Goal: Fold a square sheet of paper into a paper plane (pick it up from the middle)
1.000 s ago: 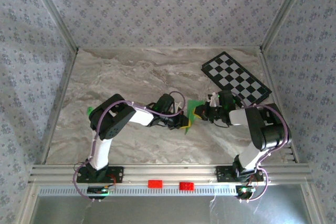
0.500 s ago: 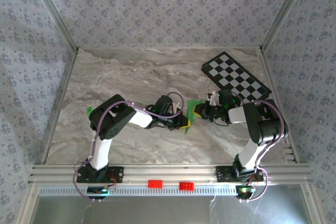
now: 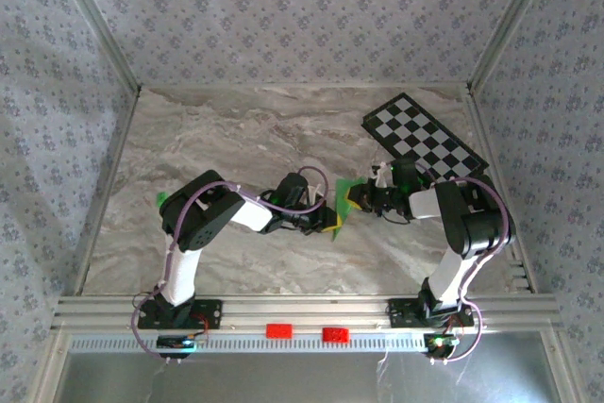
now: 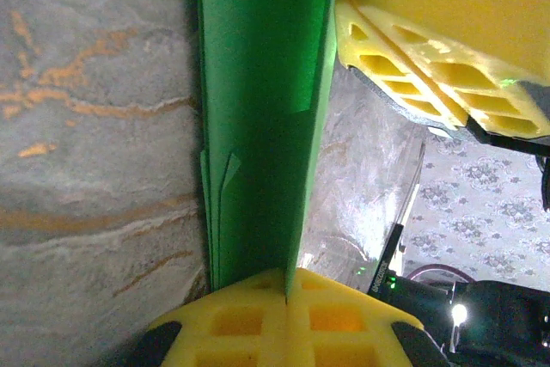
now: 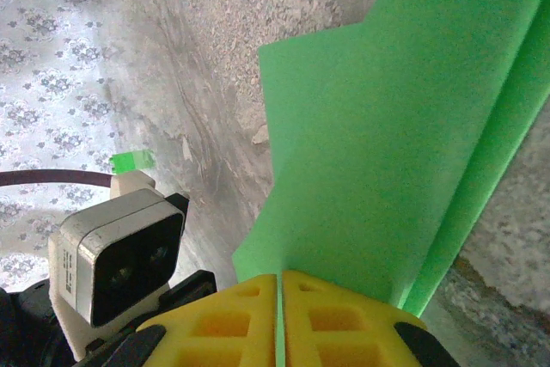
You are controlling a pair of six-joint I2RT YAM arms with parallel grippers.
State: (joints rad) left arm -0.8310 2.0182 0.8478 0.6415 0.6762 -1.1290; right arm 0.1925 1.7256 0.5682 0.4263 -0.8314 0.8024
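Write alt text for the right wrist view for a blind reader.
The right claw is shut on the lower edge of a folded green paper, which fans up toward the top right. Behind it lies the grey marbled table, with the other arm's wrist camera at lower left and a tiny green block above it.

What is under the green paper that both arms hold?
Marble table shows beside the paper, pinched by the left fingers and right fingers. What lies directly beneath is covered by the paper.

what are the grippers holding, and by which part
The partly folded green paper: left gripper pinches the end of its folded strip, right gripper pinches a flap's edge.
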